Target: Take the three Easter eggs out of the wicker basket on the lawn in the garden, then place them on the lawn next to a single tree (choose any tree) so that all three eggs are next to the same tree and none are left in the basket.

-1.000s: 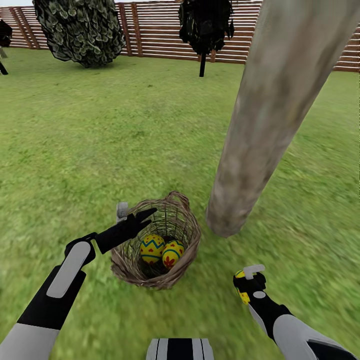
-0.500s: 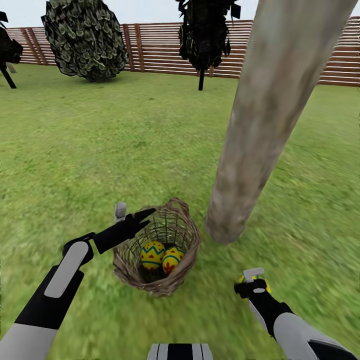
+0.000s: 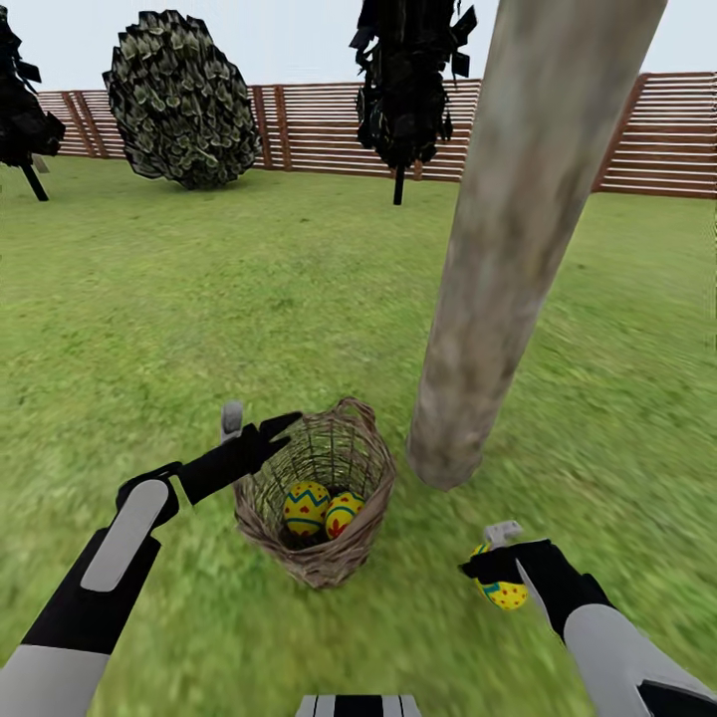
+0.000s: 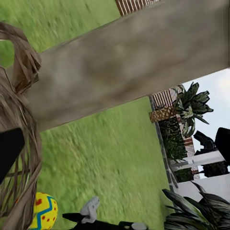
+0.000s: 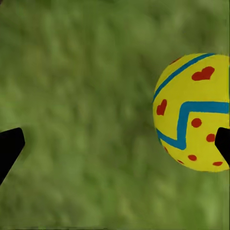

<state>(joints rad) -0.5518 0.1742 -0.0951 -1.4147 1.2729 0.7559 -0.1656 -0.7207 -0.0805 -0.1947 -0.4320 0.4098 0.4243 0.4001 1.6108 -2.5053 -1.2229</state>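
The wicker basket [image 3: 321, 543] stands on the lawn [image 3: 199, 319] just left of the tree [image 3: 498, 299], with two Easter eggs [image 3: 306, 506] [image 3: 342, 513] inside. My left gripper [image 3: 257, 428] hovers open over the basket's left rim with nothing between its fingers. A third Easter egg [image 3: 503, 590] is still above the grass, just being let go. My right gripper [image 3: 495, 560] is open just above it. In the right wrist view this egg [image 5: 194, 112] sits beside one fingertip [image 5: 223, 143], with the other fingertip [image 5: 9, 148] far off. The left wrist view has the basket [image 4: 17, 143], the egg [image 4: 43, 211] and the trunk [image 4: 129, 62].
A slatted wooden fence [image 3: 319, 124] bounds the garden at the back. In front of it stand a round grey-green bush [image 3: 179, 100] and thin dark-leaved trees [image 3: 408, 70] [image 3: 20, 110]. Open grass stretches left and beyond the basket.
The head camera has tilted up, so the scene sits lower. My right gripper has opened, and the egg it held is now just coming free above the grass. The left gripper has stayed by the basket.
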